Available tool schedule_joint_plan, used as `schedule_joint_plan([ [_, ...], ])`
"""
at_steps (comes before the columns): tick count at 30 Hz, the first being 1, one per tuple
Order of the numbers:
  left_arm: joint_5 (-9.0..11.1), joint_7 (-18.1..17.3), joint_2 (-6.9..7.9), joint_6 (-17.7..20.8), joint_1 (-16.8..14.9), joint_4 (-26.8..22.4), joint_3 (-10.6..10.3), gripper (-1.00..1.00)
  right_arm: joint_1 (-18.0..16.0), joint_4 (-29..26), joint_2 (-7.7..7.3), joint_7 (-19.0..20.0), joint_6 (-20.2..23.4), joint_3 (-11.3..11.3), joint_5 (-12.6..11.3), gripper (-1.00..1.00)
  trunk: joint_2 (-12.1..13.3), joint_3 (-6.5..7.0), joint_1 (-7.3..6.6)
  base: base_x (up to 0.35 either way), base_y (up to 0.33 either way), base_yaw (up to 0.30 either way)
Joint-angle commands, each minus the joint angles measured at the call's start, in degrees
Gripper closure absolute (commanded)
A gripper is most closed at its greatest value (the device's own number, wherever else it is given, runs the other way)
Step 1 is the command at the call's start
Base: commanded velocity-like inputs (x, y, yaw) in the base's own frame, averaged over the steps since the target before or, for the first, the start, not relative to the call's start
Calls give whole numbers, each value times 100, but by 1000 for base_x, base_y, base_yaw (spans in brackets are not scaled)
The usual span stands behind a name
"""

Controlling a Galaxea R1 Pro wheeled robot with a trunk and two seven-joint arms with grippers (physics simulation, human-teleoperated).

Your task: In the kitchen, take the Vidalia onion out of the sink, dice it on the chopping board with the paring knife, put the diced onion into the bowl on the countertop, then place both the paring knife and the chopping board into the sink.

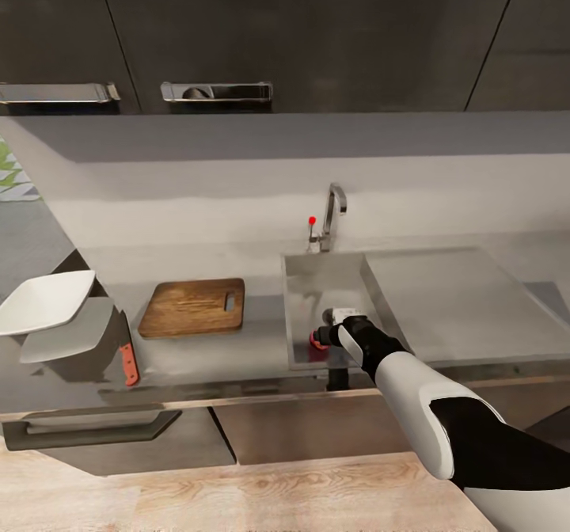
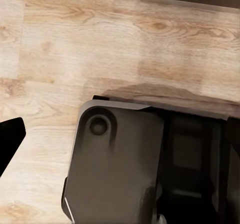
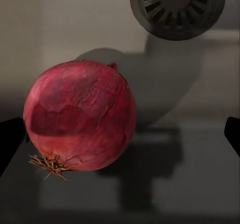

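Sink (image 3: 60, 24) floor, onion (image 3: 80, 116) between spread fingers (image 3: 10, 139)

The right arm (image 1: 412, 374) reaches down into the sink (image 1: 317, 279), its gripper (image 1: 326, 334) right at a red onion (image 1: 319, 343) by the near wall — the fingers are spread and don't grip it. On the countertop (image 1: 261, 334) lie a chopping board (image 1: 193, 306), a knife (image 1: 128, 358) and a white bowl (image 1: 46, 301) — all well apart from the sink.

A red-skinned onion (image 3: 80, 116) with a dry root tuft lies in the grey sink (image 1: 305, 279) near the round drain (image 3: 177, 6), while the brown chopping board (image 1: 192, 306), red-handled paring knife (image 1: 128, 362) and white bowl (image 1: 43, 301) sit on the desk (image 1: 198, 358).
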Motion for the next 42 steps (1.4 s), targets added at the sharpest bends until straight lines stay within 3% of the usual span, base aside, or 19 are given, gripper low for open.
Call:
schedule_joint_plan([
  [1,55,20,1,-13,1,-6,-12,-100,-3,-9,2,-27,31,10,-22,-100,-11,-19,3,0,0,0],
  [23,55,20,5,-13,1,-6,-12,-100,-3,-9,1,-27,31,10,-22,-100,-11,-210,3,8,53,0],
  [42,55,20,1,-13,1,-6,-12,-100,-3,-9,1,-27,31,10,-22,-100,-11,-227,3,26,-2,0],
])
